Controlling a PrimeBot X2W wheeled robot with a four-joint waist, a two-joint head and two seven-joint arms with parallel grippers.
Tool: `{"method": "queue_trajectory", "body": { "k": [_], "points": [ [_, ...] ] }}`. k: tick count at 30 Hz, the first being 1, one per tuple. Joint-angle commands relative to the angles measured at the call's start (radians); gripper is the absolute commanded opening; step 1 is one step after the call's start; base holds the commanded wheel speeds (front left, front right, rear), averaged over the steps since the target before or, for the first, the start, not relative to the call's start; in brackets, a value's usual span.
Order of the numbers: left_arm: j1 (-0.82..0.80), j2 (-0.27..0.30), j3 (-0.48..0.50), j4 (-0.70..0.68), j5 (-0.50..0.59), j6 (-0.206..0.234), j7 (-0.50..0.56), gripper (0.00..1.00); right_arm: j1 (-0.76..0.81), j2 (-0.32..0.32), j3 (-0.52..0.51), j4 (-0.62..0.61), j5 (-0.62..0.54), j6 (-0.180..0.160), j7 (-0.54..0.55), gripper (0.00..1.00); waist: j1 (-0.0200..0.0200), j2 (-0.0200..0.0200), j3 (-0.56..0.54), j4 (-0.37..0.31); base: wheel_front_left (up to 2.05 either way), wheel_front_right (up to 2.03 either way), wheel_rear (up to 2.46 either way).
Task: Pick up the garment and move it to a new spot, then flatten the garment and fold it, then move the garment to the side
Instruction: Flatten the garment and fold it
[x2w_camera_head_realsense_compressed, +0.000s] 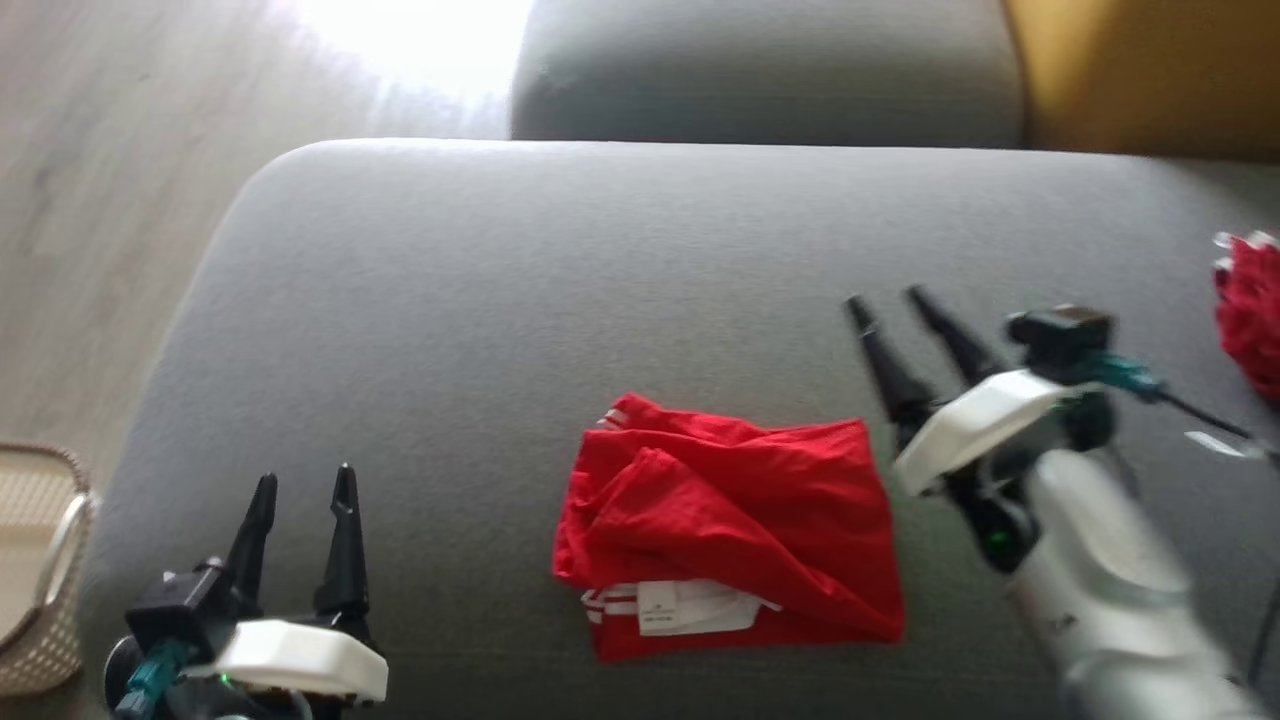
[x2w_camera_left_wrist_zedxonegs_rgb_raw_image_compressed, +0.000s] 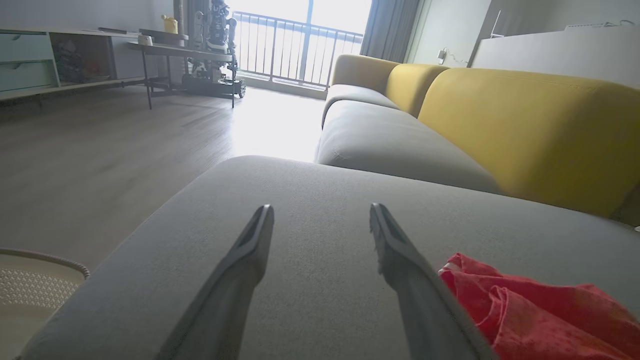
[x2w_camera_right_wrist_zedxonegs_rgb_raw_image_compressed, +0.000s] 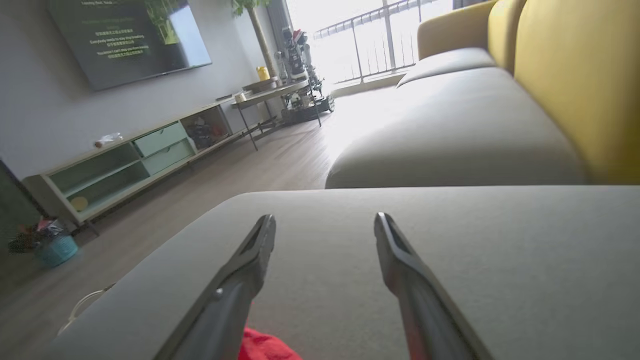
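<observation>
Head view shows the garment (x2w_camera_head_realsense_compressed: 730, 525), a folded red bundle, lying on the cushion (x2w_camera_head_realsense_compressed: 500, 300) between the left gripper (x2w_camera_head_realsense_compressed: 306, 475) and right gripper (x2w_camera_head_realsense_compressed: 884, 296), both spread and empty; light, limp and likely to unfold if lifted, it is best pinched through all layers at a folded edge.

Right gripper (x2w_camera_right_wrist_zedxonegs_rgb_raw_image_compressed: 324, 219): fingers spread apart over grey sofa cushion (x2w_camera_right_wrist_zedxonegs_rgb_raw_image_compressed: 500, 260). Red garment (x2w_camera_right_wrist_zedxonegs_rgb_raw_image_compressed: 267, 350) visible between them at the bottom edge.

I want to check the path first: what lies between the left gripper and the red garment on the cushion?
Nothing but bare grey cushion; the head view shows this stretch between the left gripper and the red garment.
</observation>
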Motion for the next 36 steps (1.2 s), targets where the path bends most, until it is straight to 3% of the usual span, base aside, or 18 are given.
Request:
{"method": "queue_trajectory", "body": {
  "k": [1,5,7,16,22,30,31,32,36],
  "points": [
    [-0.043,0.002,0.031,-0.044,0.003,0.006,-0.012,1.00,0.023,-0.009,-0.035,-0.083,-0.063,0.000,-0.012,1.00,0.0000,0.0000,0.005,-0.034,0.00,0.00,0.00],
    [-0.050,0.002,0.026,-0.055,-0.006,0.012,-0.012,1.00,0.128,-0.038,-0.144,-0.233,-0.223,0.000,-0.012,1.00,0.0000,0.0000,0.016,-0.064,0.00,0.00,0.00],
    [-0.052,0.002,0.024,-0.058,-0.008,0.015,-0.012,1.00,0.160,-0.036,-0.175,-0.269,-0.249,0.000,-0.012,1.00,0.0000,0.0000,0.018,-0.069,0.00,0.00,0.00],
    [-0.060,0.002,0.013,-0.066,-0.031,0.040,-0.012,1.00,0.403,0.012,-0.349,-0.511,-0.439,0.000,-0.012,1.00,0.0000,0.0000,0.039,-0.097,0.00,0.00,0.00],
    [-0.059,0.002,-0.007,-0.060,-0.045,0.063,-0.012,1.00,0.441,0.038,-0.373,-0.559,-0.474,0.000,-0.012,1.00,0.0000,0.0000,0.045,-0.101,0.00,0.00,0.00],
    [-0.065,0.002,-0.014,-0.053,-0.049,0.061,-0.012,1.00,0.428,0.044,-0.357,-0.560,-0.495,0.000,-0.012,1.00,0.0000,0.0000,0.050,-0.089,0.00,0.00,0.00],
    [-0.068,0.002,-0.015,-0.051,-0.049,0.059,-0.012,1.00,0.421,0.041,-0.336,-0.561,-0.497,0.000,-0.012,0.39,0.0000,0.0000,0.054,-0.086,0.00,0.00,0.00],
    [-0.071,0.002,-0.015,-0.049,-0.048,0.057,-0.012,1.00,0.411,0.036,-0.312,-0.564,-0.500,0.000,-0.012,0.00,0.0000,0.0000,0.059,-0.083,0.00,0.00,0.00],
    [-0.091,0.002,-0.024,-0.041,-0.045,0.047,-0.012,1.00,0.368,0.011,-0.195,-0.546,-0.489,0.000,0.001,0.00,0.0000,0.0000,0.086,-0.059,0.00,0.00,0.00]
  ]
}}
